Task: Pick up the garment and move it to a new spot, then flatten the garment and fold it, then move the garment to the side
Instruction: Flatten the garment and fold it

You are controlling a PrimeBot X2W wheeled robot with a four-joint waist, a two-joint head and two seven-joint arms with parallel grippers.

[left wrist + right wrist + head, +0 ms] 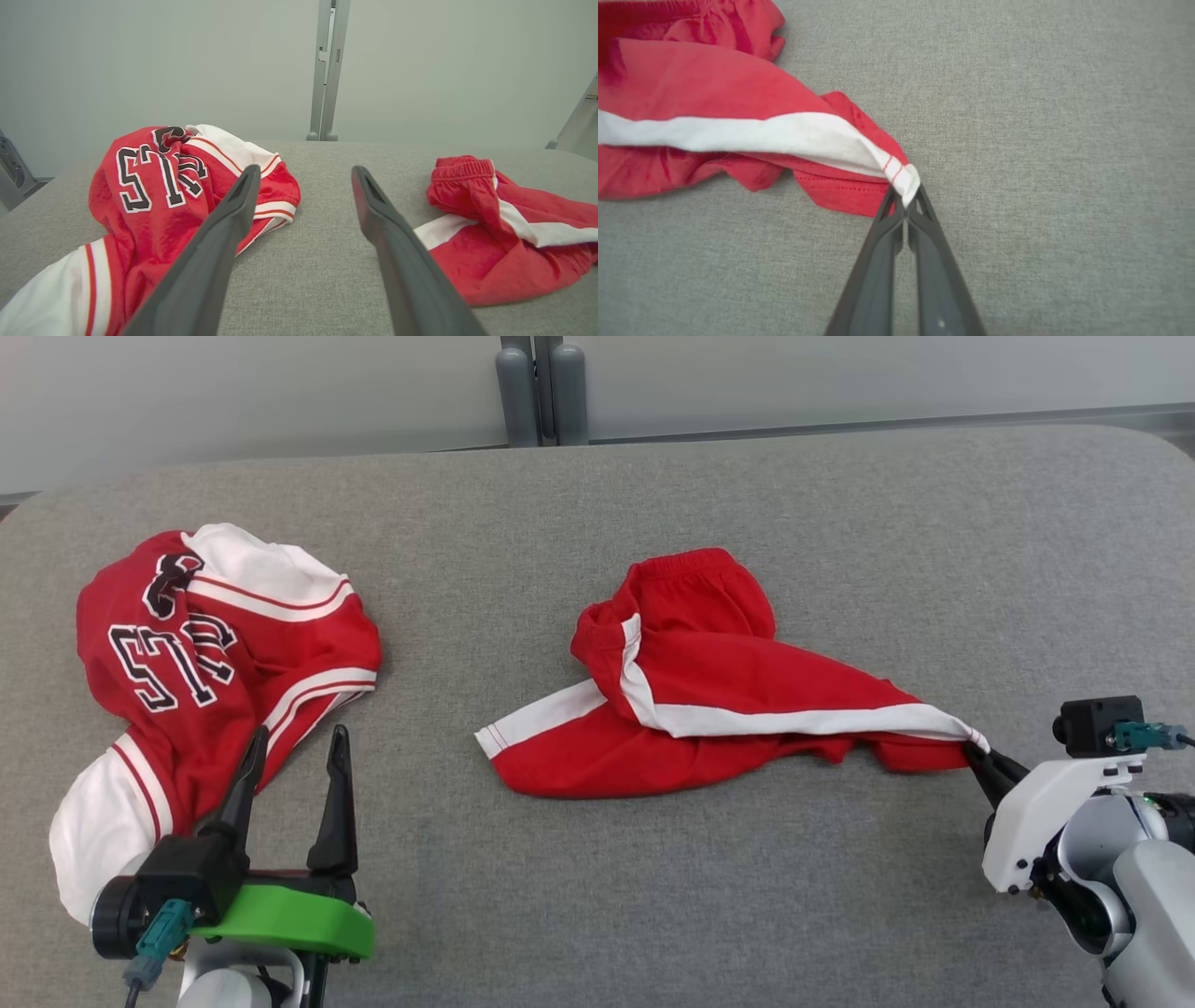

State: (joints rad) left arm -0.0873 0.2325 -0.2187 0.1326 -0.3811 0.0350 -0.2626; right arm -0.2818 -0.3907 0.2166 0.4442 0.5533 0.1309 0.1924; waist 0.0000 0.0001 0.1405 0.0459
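Note:
The garment [215, 653], a red jersey shirt with white sleeves and black lettering, lies crumpled at the table's left; it also shows in the left wrist view [154, 186]. My left gripper [299, 733] stands open just at its near right edge, nothing between its fingers [306, 170]. A second piece, red shorts with a white side stripe [709, 709], lies mid-table, stretched toward the right. My right gripper [976, 751] is shut on the white hem corner of those shorts [714, 93], the cloth pinched at the fingertips of the gripper [906, 198].
Both pieces rest on a grey fabric-covered table [653, 495] with rounded far corners. Two grey posts [541, 392] stand behind its far edge against a pale wall. The shorts [504, 247] lie to the right of my left fingers.

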